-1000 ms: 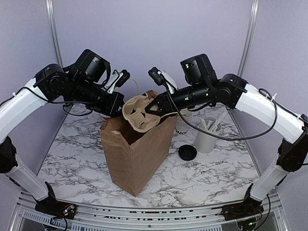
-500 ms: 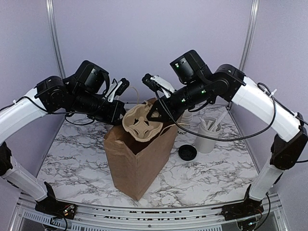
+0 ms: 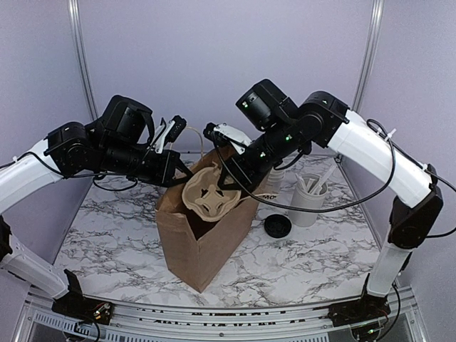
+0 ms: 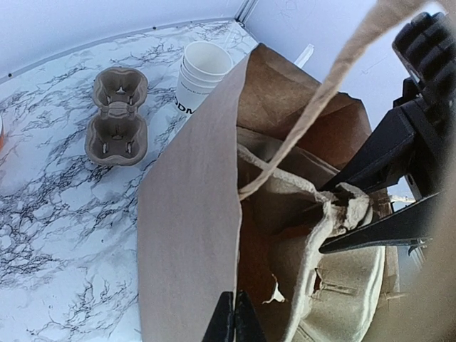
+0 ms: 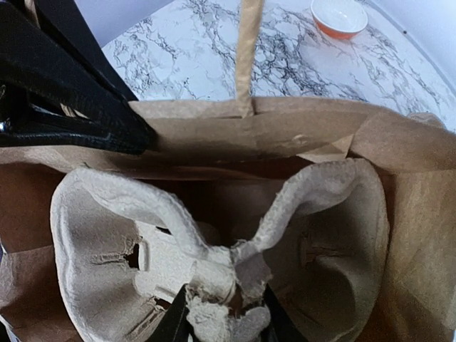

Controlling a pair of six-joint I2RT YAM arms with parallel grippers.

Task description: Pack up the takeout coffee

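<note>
Left gripper has its fingers pressed together on the left rim of the brown paper bag, which stands mid-table. A pulp cup carrier sits tilted, partway down in the bag's mouth. Right gripper is clamped narrow on its centre ridge. Black lid lies flat on the table just right of the bag, outside it. The stacked paper cups can be seen behind the bag.

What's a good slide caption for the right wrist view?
Right gripper pinches the center ridge of a pulp cup carrier sitting in the mouth of a brown paper bag.
</note>
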